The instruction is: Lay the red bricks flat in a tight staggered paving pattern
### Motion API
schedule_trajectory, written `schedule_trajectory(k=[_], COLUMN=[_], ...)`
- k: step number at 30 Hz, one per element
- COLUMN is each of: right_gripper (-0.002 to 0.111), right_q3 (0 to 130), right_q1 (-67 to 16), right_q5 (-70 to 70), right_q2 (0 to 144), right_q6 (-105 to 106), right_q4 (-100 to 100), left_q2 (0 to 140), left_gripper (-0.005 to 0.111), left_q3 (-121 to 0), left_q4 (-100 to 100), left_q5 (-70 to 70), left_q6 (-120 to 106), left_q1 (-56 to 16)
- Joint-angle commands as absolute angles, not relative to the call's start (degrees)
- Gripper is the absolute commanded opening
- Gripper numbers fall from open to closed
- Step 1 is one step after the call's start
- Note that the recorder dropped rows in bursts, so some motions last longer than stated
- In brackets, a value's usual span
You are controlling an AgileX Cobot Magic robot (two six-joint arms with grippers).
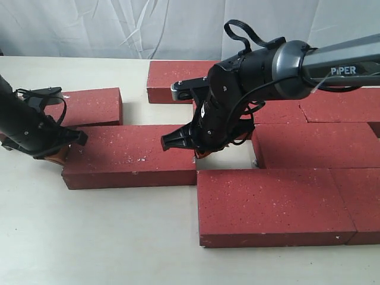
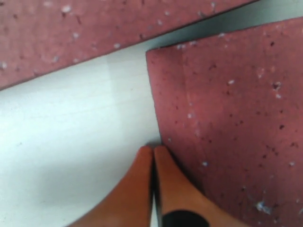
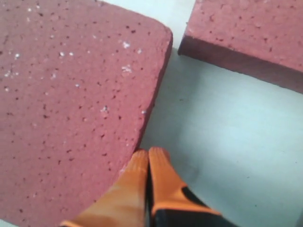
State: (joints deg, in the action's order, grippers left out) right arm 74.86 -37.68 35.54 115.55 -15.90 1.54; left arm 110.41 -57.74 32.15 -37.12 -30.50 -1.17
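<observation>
Both the left gripper [image 2: 152,153] and the right gripper [image 3: 149,156] are pinched shut, holding nothing. The left one's orange tips are down on the pale surface [image 1: 107,237], tight beside the left end of a loose red brick [image 1: 130,155]. The right one sits at that brick's right end, in the gap before the paved bricks [image 1: 276,205] lying flat on the right. Another brick [image 1: 89,107] lies just beyond the loose one, far left.
</observation>
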Motion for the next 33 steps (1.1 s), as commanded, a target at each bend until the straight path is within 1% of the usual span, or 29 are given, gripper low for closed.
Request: schedule_trajectory(k=[1, 15, 25, 33], right_gripper=[-0.001, -0.001, -0.001, -0.001], right_q3=[75.15, 75.15, 75.15, 75.15], right_q1=[-37.42, -37.3, -37.3, -37.3], right_q5=[35.81, 37.68, 33.25, 35.58], right_q2=[115.42, 115.42, 115.42, 115.42], right_q6=[-14.89, -15.04, -15.04, -15.04], right_q4=[2.24, 0.53, 0.53, -0.58], left_q2=[110.21, 110.21, 110.21, 110.21], left_gripper=[0.0, 0.0, 0.0, 0.0], left_q3=[-57.75, -57.75, -57.75, -57.75], left_q4=[32.35, 35.74, 36.43, 36.55], left_q5=[-37.3, -37.87, -38.18, -38.57], left_q6=[-30.44, -30.57, -30.57, -30.68], left_q1=[-1.18, -1.18, -1.18, -1.31])
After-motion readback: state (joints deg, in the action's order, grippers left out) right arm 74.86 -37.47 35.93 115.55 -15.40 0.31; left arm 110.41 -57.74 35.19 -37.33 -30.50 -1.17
